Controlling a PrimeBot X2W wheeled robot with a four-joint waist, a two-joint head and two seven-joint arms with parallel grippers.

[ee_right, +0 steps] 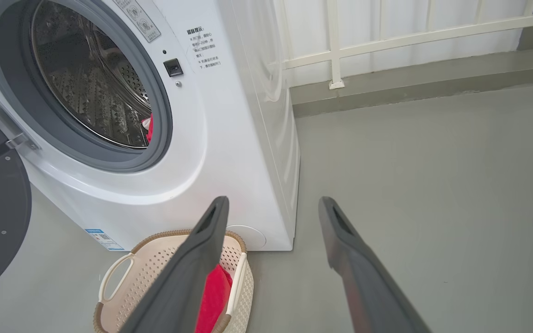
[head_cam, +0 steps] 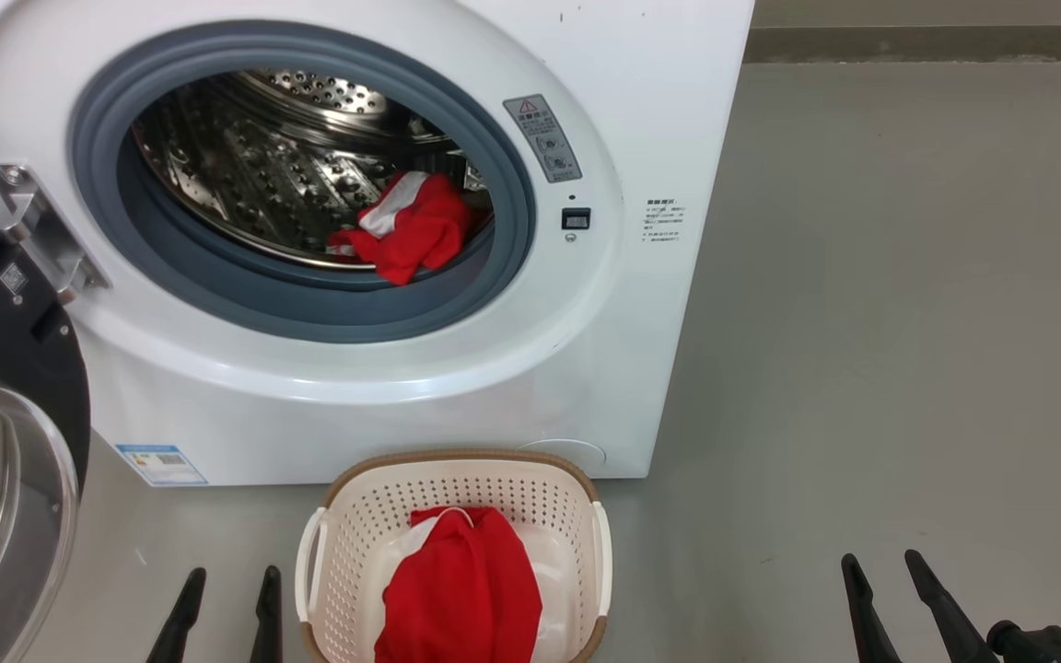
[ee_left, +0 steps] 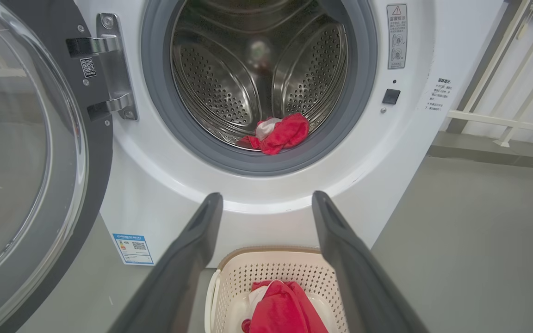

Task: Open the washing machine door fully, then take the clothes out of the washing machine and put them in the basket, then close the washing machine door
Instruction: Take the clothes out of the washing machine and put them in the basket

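With the left gripper (head_cam: 232, 575) and right gripper (head_cam: 880, 557) both spread empty before the washing machine (head_cam: 659, 110), the clothes (head_cam: 411, 235) lying at the front lip of its drum (head_cam: 245, 166) are best pinched mid-bunch and lifted clear of the grey ring (head_cam: 309, 318).

Smooth grey floor (head_cam: 908, 304) w/ raised grey kerb (ee_right: 410, 88) (white railing (ee_right: 334, 46) above), bright even light.
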